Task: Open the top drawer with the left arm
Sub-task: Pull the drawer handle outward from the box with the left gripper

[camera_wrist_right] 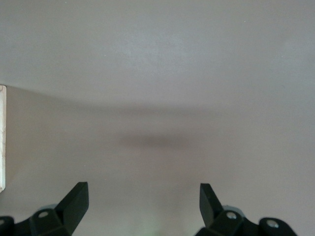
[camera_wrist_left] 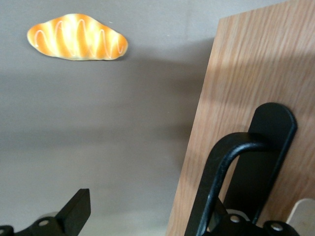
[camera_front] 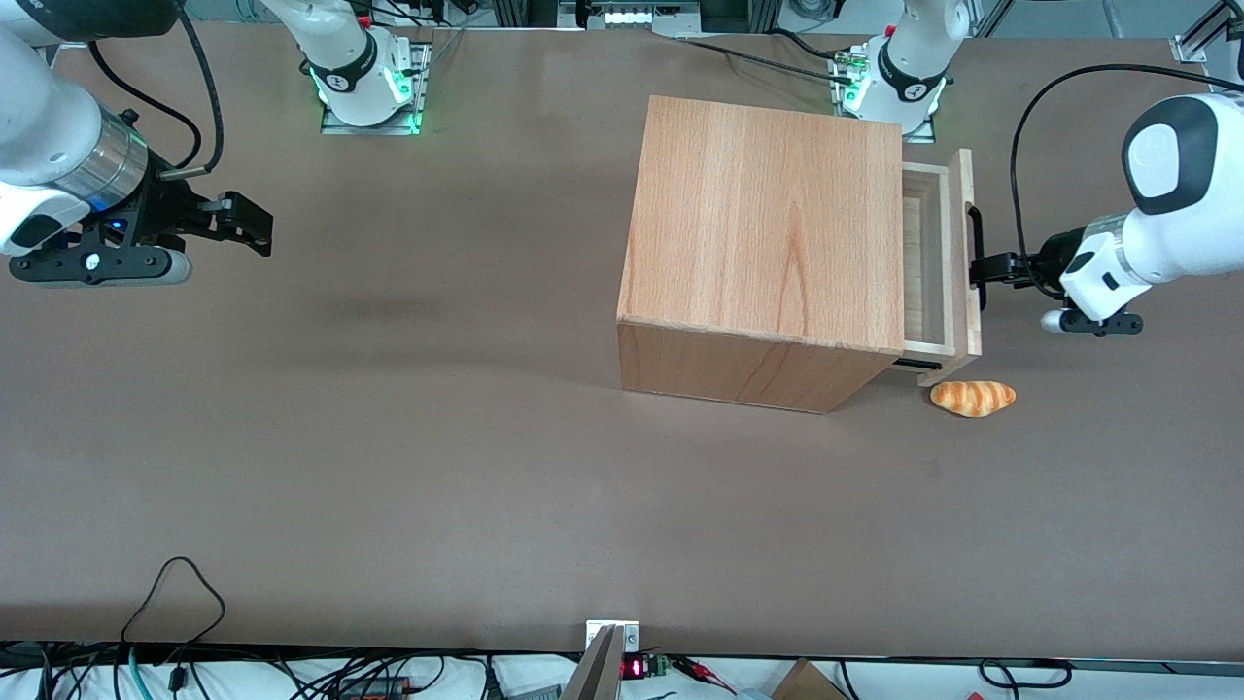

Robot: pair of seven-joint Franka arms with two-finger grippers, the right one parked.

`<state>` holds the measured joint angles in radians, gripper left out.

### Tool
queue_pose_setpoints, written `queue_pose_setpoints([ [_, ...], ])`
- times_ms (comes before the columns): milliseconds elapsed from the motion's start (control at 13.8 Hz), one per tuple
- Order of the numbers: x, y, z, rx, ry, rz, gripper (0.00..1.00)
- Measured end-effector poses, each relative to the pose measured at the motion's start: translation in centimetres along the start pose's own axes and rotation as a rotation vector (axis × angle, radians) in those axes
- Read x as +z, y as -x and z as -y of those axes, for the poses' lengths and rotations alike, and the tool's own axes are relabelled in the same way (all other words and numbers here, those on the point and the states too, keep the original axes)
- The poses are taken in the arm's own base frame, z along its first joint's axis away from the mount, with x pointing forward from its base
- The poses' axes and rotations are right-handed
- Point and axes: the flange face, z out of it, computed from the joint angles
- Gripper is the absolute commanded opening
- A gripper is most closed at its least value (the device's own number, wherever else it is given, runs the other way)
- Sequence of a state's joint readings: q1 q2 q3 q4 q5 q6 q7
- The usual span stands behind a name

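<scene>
The top drawer (camera_front: 926,262) is pulled a little way out of the beech cabinet (camera_front: 768,224), and its pale plank interior shows. Its front panel (camera_front: 965,194) bears a black bar handle (camera_front: 976,233). The left arm (camera_front: 1166,194) reaches toward the panel, and its gripper (camera_front: 989,270) is at the handle. In the left wrist view the gripper (camera_wrist_left: 142,201) is open. One finger (camera_wrist_left: 75,209) is out over the table; the other sits hidden inside the loop of the handle (camera_wrist_left: 221,172), against the front panel (camera_wrist_left: 246,69).
A striped orange bread roll (camera_front: 972,398) lies on the brown table just in front of the drawer's front panel, nearer to the front camera than the gripper; it also shows in the left wrist view (camera_wrist_left: 77,37). Cables hang at the table's near edge (camera_front: 175,583).
</scene>
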<state>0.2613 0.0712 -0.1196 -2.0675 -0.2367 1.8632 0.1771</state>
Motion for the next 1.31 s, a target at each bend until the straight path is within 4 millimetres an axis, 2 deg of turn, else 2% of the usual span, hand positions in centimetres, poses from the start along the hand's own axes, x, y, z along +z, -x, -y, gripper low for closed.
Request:
queue_pose_setpoints([
  [1306, -2.8, 0.2, 10.5, -0.152, -0.012, -0.066, 1.0],
])
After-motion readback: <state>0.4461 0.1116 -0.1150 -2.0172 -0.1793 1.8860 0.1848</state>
